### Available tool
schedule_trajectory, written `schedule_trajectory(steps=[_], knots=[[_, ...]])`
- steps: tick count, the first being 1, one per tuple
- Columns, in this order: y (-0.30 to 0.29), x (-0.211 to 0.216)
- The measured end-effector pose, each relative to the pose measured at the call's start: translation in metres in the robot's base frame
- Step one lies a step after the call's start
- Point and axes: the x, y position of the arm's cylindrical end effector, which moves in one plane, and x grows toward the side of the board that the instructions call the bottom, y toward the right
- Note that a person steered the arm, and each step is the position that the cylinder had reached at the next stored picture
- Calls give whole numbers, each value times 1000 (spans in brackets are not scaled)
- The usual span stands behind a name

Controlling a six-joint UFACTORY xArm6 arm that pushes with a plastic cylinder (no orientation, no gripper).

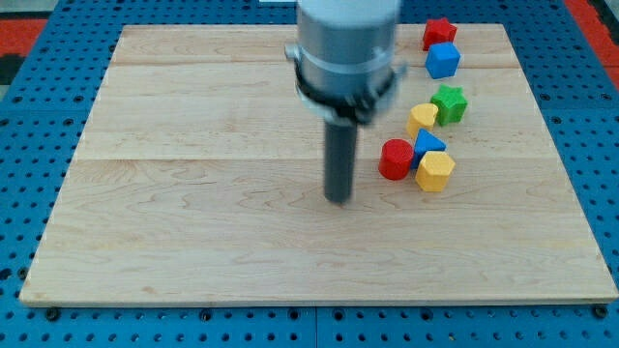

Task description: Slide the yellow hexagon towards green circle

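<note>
The yellow hexagon (435, 171) lies on the wooden board (193, 232) at the view's right. It touches a blue triangle (429, 145) above it and sits next to a red cylinder (395, 159) on its left. No green circle shows in this view; the only green block I see is a green star (449, 103). My tip (338, 200) rests on the board near the middle, about a hundred pixels to the left of the yellow hexagon and apart from every block. The arm's grey body (348, 43) hides part of the board's top middle.
A yellow heart-like block (422, 119) sits just left of the green star. A blue cube (442, 60) and a red star (438, 32) stand near the board's top right edge. A blue pegboard (39, 126) surrounds the board.
</note>
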Motion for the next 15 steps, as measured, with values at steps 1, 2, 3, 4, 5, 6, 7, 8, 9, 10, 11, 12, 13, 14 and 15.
schedule_trajectory(steps=[1,2,3,4,5,6,7,8,9,10,11,12,13,14,15], knots=[[103,11],[133,-2],[114,-32],[80,-69],[38,-108],[13,-122],[7,-93],[-47,-104],[-45,-161],[-24,-169],[-26,-124],[12,-143],[1,-190],[21,-201],[44,-186]])
